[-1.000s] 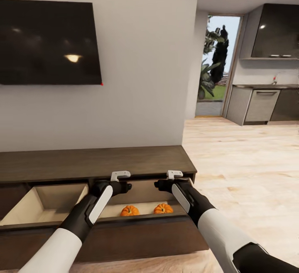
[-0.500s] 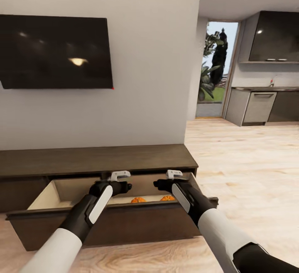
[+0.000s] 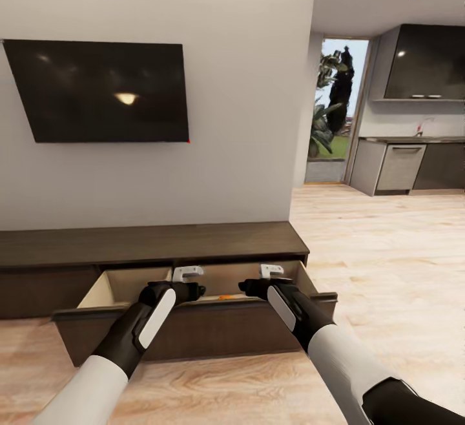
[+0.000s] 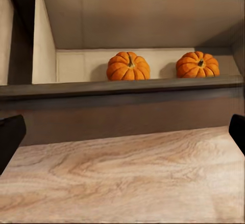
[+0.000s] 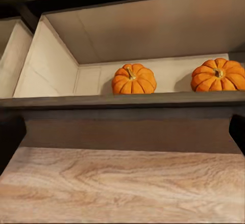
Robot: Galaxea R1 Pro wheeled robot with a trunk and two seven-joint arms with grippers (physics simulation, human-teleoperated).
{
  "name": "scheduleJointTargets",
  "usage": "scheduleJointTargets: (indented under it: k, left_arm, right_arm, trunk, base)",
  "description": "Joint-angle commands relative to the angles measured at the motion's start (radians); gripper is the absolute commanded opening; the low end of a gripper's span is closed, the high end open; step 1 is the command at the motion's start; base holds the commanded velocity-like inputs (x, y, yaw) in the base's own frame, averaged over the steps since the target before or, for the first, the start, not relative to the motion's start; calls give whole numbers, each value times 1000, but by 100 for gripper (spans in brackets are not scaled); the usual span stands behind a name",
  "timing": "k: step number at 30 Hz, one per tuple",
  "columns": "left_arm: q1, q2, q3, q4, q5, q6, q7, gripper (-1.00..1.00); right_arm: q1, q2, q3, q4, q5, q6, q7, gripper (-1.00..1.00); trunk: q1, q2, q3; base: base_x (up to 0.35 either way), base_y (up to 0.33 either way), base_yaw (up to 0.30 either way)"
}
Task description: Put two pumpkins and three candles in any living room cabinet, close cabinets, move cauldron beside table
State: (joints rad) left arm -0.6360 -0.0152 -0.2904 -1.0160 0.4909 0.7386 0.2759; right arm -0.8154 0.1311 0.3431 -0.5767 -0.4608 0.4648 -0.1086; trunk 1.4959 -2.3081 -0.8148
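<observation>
I am facing a plain pale wall with a flat black television (image 3: 103,92) hung above the long, low dark brown wooden cabinet (image 3: 152,243), which stands on a light wood plank floor (image 3: 394,263). Its right-hand drawer (image 3: 194,331) is pulled out toward me, cream-lined inside. The two bright orange ribbed pumpkins sit side by side on the drawer floor near its front panel: the larger one (image 4: 128,66) and the smaller one (image 4: 197,64) slightly apart. From the head camera only an orange sliver (image 3: 226,296) peeks over the drawer front.

The left gripper (image 3: 197,291) and right gripper (image 3: 247,286) hover just above the drawer's front edge; both sets of jaws stand spread and hold nothing.

To my right the floor runs wide and bare toward a grey kitchen counter (image 3: 400,165) and a glass doorway (image 3: 332,112).
</observation>
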Motion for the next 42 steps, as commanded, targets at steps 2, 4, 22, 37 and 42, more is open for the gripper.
scheduleJointTargets:
  k: [2,4,22,37,42]
  left_arm:
    - [-1,-2,-2,0,7,2,9,100]
    - [-1,-2,-2,0,6,1,10,100]
    - [-1,-6,-3,10,5,0,17,100]
    - [-1,-6,-7,10,1,0,17,100]
    - [-1,-2,-11,2,1,-8,20,100]
  right_arm:
    - [-1,-1,5,-2,-11,3,-9,100]
    - [-1,-1,5,-2,-12,3,-9,100]
    - [-1,-1,2,9,-10,21,-20,100]
    - [-1,-2,-4,12,-8,96,-83,100]
    - [-1,-2,-4,12,-9,97,-86,100]
  trunk:
    - [-9,14,5]
    - [-16,28,12]
    - [-85,154,68]
    - [-124,224,99]
    - [-124,224,99]
  base:
    - [-313,102,0]
    - [-313,82,0]
    - [-115,7,0]
    - [0,0,0]
    - [0,0,0]
